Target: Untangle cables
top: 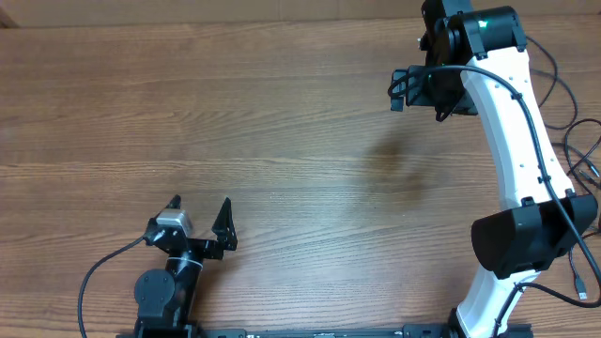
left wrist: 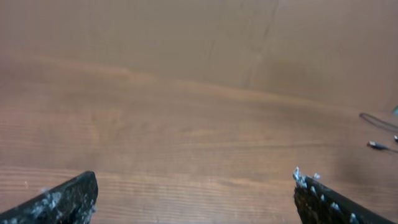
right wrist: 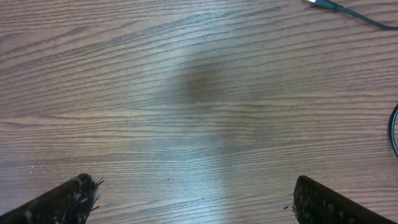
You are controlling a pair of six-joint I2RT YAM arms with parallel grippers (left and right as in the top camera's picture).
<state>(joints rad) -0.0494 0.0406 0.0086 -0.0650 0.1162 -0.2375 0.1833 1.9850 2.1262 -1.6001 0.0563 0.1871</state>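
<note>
The brown wooden table (top: pixel 235 122) fills every view, and only wood shows between the fingers of both tools. The left gripper (top: pixel 199 214) is spread wide and holds nothing. The right gripper (top: pixel 402 90) is spread wide too, with nothing in it.

The cables (top: pixel 582 164) lie well apart from the left tool, by the table's side near the bottom of the right arm. From the right gripper (right wrist: pixel 193 193), 1 silver plug (right wrist: pixel 324 5) peeks in at the top right corner. From the left gripper (left wrist: pixel 196 193), a thin cord and plug (left wrist: pixel 377 146) sit far off to the right.

I think 3 things could go wrong. The cords are thin and flat, so the fingers might close on nothing. They lie close to the arm's own thick wires, so a tool might grab the wrong one. A hard tug could also pull a knot tighter or drag the cords off the table.
</note>
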